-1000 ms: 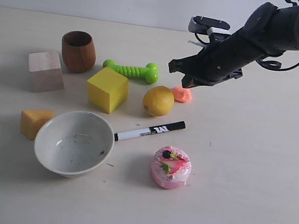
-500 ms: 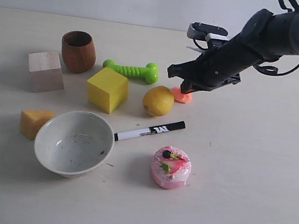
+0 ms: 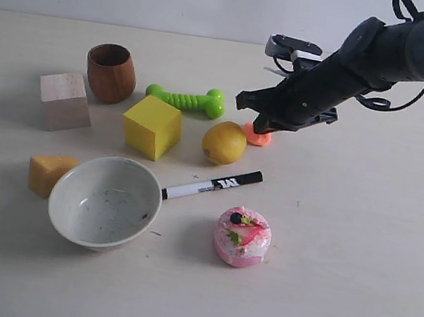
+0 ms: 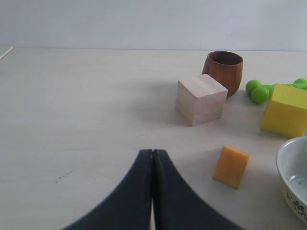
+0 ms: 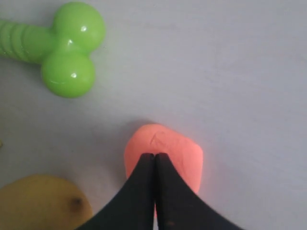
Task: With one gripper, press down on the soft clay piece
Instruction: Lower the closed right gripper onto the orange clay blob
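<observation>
A white bowl sits beside the cheese wedge; a marker lies between lemon and pink cake.

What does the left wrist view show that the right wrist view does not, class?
Left wrist only: the left tool, wooden cup, wooden cube, cheese wedge, yellow cube and bowl. Right wrist only: the right tool, shut, its tip at the soft clay piece, plus the lemon. Both: the green bone toy and the pale table.

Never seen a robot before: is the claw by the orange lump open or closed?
Shut: on the right gripper both fingers meet with no gap, tips at the soft clay piece.
</observation>
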Robot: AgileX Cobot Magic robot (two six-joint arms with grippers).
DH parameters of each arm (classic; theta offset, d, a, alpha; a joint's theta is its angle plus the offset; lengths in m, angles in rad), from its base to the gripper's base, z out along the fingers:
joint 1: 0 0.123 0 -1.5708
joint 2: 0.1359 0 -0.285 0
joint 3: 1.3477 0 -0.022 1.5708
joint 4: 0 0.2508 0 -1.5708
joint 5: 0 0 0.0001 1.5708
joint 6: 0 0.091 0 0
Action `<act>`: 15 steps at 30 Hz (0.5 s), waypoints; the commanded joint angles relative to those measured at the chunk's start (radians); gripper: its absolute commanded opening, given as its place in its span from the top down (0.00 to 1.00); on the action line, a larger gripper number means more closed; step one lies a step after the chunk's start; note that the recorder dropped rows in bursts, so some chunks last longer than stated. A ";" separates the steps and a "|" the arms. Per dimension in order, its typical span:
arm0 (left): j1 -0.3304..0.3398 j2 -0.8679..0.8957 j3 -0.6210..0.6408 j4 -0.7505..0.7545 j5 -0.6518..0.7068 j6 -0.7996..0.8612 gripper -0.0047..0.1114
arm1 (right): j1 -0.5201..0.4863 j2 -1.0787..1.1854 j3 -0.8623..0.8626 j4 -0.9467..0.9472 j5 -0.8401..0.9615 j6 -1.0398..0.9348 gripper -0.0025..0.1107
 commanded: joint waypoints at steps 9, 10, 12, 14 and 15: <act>-0.005 -0.002 -0.003 -0.003 -0.011 0.000 0.96 | 0.001 0.036 0.008 -0.106 0.031 0.052 0.98; -0.005 -0.002 -0.003 -0.003 -0.011 0.000 0.96 | 0.001 0.036 0.008 -0.106 0.031 0.052 0.98; -0.005 -0.002 -0.003 -0.003 -0.011 0.000 0.96 | 0.001 0.036 0.008 -0.106 0.031 0.052 0.98; -0.005 -0.002 -0.003 -0.003 -0.011 0.000 0.96 | 0.001 0.036 0.008 -0.106 0.031 0.052 0.98; -0.005 -0.002 -0.003 -0.003 -0.011 0.000 0.96 | 0.001 0.036 0.008 -0.106 0.031 0.052 0.98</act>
